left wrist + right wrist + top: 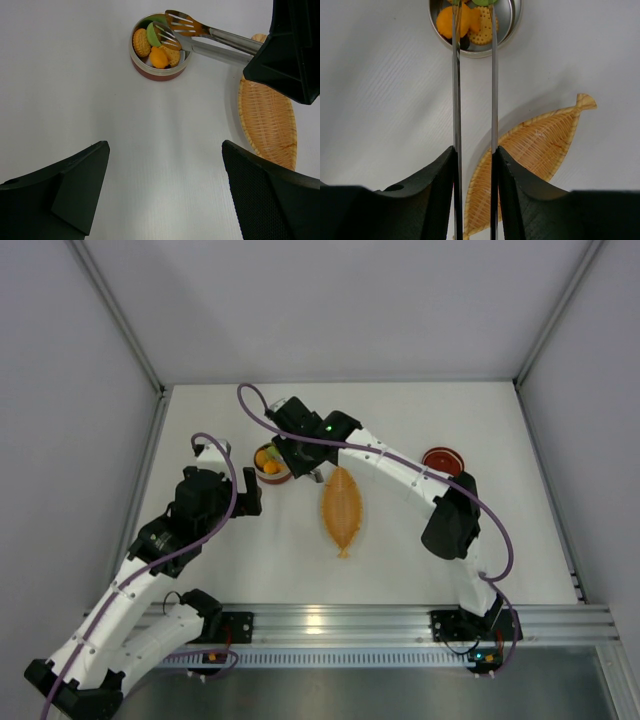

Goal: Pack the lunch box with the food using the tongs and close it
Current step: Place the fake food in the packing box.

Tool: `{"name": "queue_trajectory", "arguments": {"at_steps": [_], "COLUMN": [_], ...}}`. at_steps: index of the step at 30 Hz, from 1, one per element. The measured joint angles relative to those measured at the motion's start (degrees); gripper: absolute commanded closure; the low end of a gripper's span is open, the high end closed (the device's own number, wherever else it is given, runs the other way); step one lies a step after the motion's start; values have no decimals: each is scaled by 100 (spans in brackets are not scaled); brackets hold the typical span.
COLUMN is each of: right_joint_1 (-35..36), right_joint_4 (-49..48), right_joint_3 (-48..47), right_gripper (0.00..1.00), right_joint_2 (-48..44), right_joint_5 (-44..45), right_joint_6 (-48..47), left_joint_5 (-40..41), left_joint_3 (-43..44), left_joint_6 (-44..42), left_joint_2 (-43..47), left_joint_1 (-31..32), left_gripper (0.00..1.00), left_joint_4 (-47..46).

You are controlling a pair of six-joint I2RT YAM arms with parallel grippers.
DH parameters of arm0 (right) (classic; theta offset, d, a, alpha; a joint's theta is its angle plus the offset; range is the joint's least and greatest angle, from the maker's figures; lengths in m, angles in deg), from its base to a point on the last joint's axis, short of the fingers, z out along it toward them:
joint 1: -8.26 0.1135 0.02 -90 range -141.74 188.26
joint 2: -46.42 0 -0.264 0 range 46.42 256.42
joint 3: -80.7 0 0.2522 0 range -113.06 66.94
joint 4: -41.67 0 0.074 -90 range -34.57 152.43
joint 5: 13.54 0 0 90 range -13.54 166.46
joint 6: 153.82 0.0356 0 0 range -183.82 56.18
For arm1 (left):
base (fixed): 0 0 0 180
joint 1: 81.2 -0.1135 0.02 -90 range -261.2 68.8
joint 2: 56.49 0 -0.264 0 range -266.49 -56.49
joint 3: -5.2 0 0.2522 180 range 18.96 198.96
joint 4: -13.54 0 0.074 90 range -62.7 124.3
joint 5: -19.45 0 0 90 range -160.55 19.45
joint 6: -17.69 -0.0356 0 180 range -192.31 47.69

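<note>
The lunch box (160,75), a small round red-walled tin, sits left of the orange tray and holds the food (159,57): yellow, orange and green round pieces. The silver tongs (456,100) reach over its rim, blades slightly apart above the food, with a green piece (152,35) against the lower blade. My right gripper (475,152) is shut on the tongs' two arms. The red lid (443,458) lies far right. Short of the tin, on its near-left side, my left gripper (164,150) hangs open with nothing between its fingers.
The orange leaf-shaped tray (342,508) lies mid-table with nothing on it, just right of the tin and under the tongs' handles. Grey walls enclose the table on the left, back and right. The arm bases sit on the rail at the near edge.
</note>
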Motion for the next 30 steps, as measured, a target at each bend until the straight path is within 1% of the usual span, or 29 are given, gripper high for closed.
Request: {"name": "queue_trajectory", "arguments": {"at_steps": [5,12,19,22,25,30], "right_joint_1": [0,0,-2,-55,-256,-1067], "right_joint_4": [0,-9,-42,-103,-275,-610], "right_joint_3": [0,33,566,1005,1700,2662], "right_gripper": [63,65,65,66,65,63], "right_joint_2": [0,-2,-262,-671,-1408,-2809], "right_joint_5": [2,0,243,348,372,437], "right_joint_6": [0,7,50,127,256,470], "left_joint_5": [0,-2,-2,-2,-2,-4], "left_joint_3": [0,0,0,0,0,0], "left_joint_6": [0,0,0,0,0,0], "left_joint_2": [2,2,-15,-20,-20,-20], "left_joint_1": [0,0,0,0,0,0], "left_gripper": [1,1,1,1,1,1], "left_joint_4": [0,0,0,0,0,0]}}
